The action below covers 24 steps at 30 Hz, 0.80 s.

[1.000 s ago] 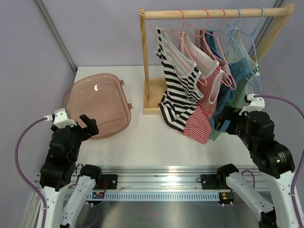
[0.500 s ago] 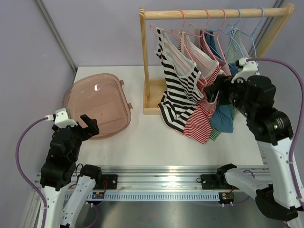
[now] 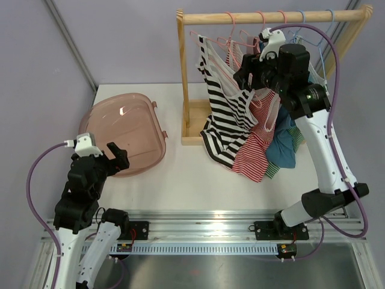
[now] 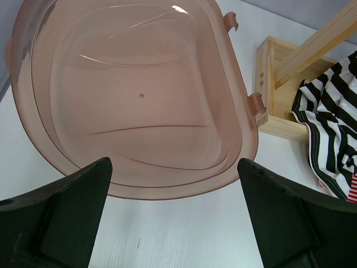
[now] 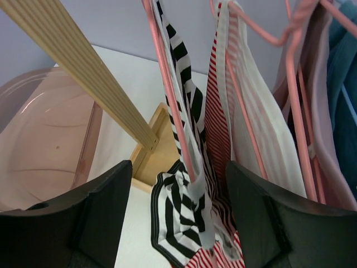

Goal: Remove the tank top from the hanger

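Observation:
A black-and-white striped tank top (image 3: 225, 114) hangs on a pink hanger (image 3: 224, 66) at the left end of the wooden rack (image 3: 271, 17). My right gripper (image 3: 248, 73) is open, raised beside the top's right shoulder. In the right wrist view its open jaws straddle the pink hanger arm (image 5: 170, 100) and the striped fabric (image 5: 187, 195), not closed on either. My left gripper (image 3: 114, 158) is open and empty, high over the table near the pink tub's front rim (image 4: 167, 192).
A red-striped top (image 3: 255, 141), a teal top (image 3: 281, 147) and a green-striped one hang behind the black-striped one. A translucent pink tub (image 3: 123, 132) sits at the left. The rack's wooden base (image 3: 194, 123) stands between tub and clothes.
My right arm has swung up and left from beside the teal top to the hanger of the black-striped top. The left arm has barely moved.

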Available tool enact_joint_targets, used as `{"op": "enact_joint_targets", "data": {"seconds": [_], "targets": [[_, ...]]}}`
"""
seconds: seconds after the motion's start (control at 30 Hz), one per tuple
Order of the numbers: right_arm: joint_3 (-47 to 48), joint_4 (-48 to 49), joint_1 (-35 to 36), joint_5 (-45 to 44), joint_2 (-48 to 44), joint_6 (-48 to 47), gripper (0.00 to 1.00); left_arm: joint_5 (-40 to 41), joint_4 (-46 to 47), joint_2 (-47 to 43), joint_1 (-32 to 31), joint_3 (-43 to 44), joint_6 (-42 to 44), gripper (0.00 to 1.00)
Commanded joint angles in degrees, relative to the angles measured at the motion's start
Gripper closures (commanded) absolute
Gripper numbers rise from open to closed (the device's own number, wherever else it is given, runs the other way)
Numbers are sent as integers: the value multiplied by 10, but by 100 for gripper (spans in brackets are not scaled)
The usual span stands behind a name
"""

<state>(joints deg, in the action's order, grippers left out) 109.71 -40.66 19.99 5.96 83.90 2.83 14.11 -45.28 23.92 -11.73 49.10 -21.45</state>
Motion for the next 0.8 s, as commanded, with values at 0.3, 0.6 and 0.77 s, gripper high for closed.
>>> {"op": "enact_joint_targets", "data": {"seconds": [0.3, 0.6, 0.77], "targets": [[196, -43, 3, 56, 143, -75, 53, -21, 34, 3, 1, -2, 4, 1], [170, -30, 3, 84, 138, -70, 62, -22, 35, 2, 1, -1, 5, 1], [167, -26, 4, 71, 131, -64, 82, -22, 35, 2, 1, -1, 6, 1]]}}
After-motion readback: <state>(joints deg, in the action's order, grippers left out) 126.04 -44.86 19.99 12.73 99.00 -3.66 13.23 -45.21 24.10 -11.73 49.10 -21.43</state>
